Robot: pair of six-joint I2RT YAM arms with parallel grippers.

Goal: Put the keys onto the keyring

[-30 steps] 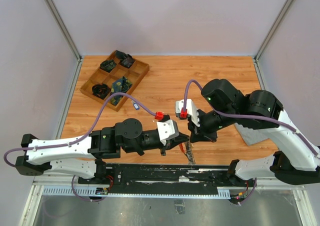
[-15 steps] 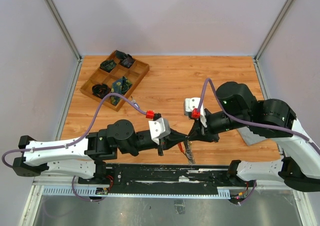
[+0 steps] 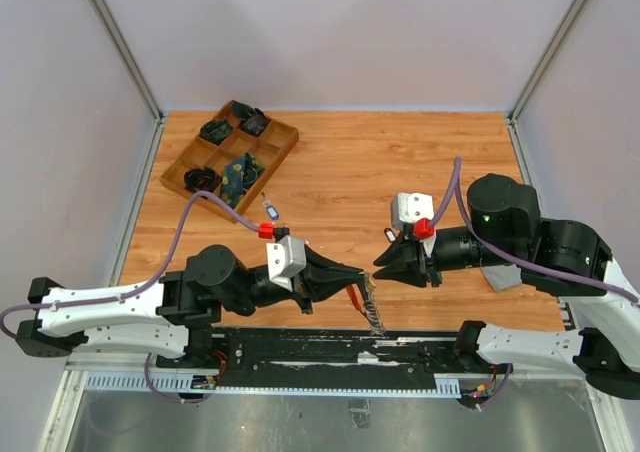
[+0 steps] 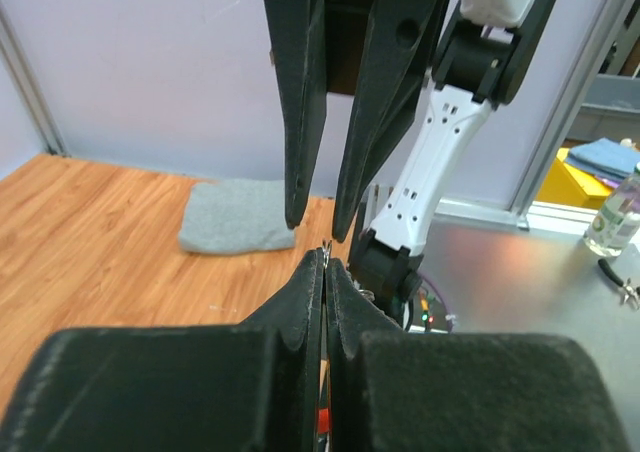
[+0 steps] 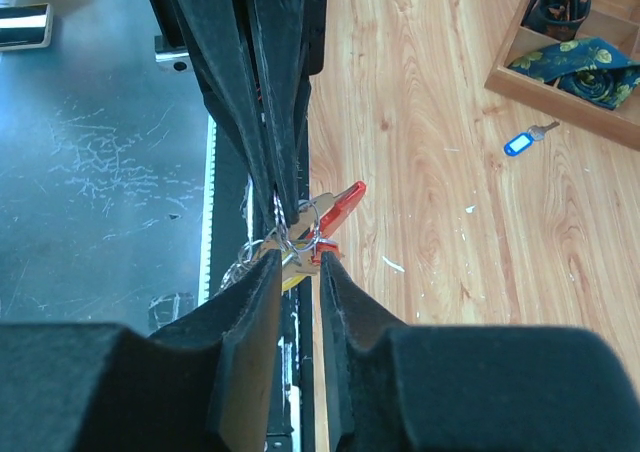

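Observation:
My left gripper is shut on the keyring, whose silvery chain hangs down from it by the table's near edge. In the left wrist view its fingers pinch a thin metal ring at the tips. In the right wrist view the keyring shows as linked silver rings with a red plastic part and a yellow key head tucked below. My right gripper stands open just short of the rings, holding nothing. In the top view the right gripper faces the left one across a small gap.
A blue-headed key lies on the wood near the wooden compartment tray of dark items at the back left. A grey cloth lies under the right arm. The black base rail runs along the near edge.
My right gripper has opened and let go of the keyring. The left arm has pulled back to the left, keeping the keyring.

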